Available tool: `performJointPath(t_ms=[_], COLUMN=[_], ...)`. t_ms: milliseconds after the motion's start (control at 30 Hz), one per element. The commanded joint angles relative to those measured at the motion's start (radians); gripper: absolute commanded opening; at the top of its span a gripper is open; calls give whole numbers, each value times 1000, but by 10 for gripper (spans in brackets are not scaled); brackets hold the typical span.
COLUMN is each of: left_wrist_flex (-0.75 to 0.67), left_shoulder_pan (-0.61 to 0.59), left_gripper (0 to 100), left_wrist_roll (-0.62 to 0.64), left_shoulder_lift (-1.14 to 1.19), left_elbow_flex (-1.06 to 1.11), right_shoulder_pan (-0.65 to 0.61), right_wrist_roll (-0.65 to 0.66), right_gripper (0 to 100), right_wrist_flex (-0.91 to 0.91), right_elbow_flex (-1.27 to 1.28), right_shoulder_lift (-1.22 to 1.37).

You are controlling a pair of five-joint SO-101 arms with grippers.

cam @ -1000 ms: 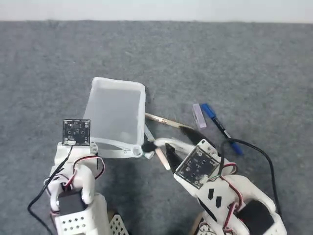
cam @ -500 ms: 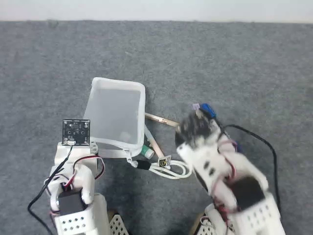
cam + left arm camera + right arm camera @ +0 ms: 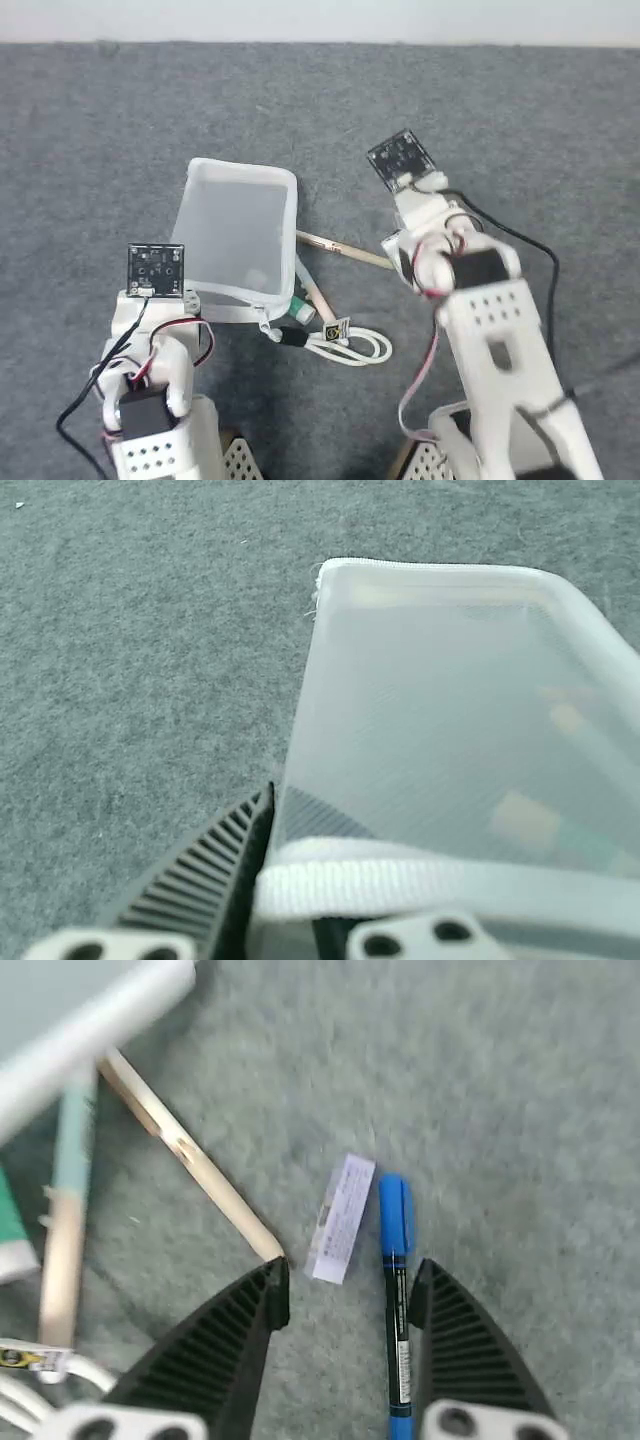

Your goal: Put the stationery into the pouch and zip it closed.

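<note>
Swung down and farther away from the pouch over the last second, the right arm now stands right of centre in the high view, wrist tipped down over the grey felt counter [image 3: 520,110]. The right tool [image 3: 348,1290] hangs with its fingers spread apart. A blue-capped, black-barrelled pen [image 3: 394,1290] runs between them, with a small pale-lilac rectangular eraser [image 3: 341,1217] just beside it, so I judge it is lined up to pick one of the two.

The left tool [image 3: 270,865] is clamped on the white band of the translucent white mesh pouch [image 3: 238,235], left of centre, likely to steady it for loading. A thin tan wooden pencil [image 3: 340,248] and a beige-and-green stick [image 3: 303,292] lie by the pouch's right edge. A coiled white cable [image 3: 350,347] sits lower centre.
</note>
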Motion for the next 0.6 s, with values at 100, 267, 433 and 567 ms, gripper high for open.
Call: performJointPath(t_ms=[100,267,433,567], left_wrist_flex=[3,3,3,2], left_shoulder_pan=[-3,-3,-3,-3], left_gripper=[11,11,11,11], left_wrist_roll=[-5,-5,-5,-5], left_shoulder_lift=[0,0,0,0], left_elbow_flex=[-58,-56,-56,-56], right_shoulder_pan=[36,33,31,31], right_wrist_roll=[26,23,23,23], right_gripper=[177,177,177,177], right_wrist_flex=[-41,-79,-125,-119], right_elbow_flex=[-163,-232,-304,-384], right_shoulder_lift=[262,414,553,664])
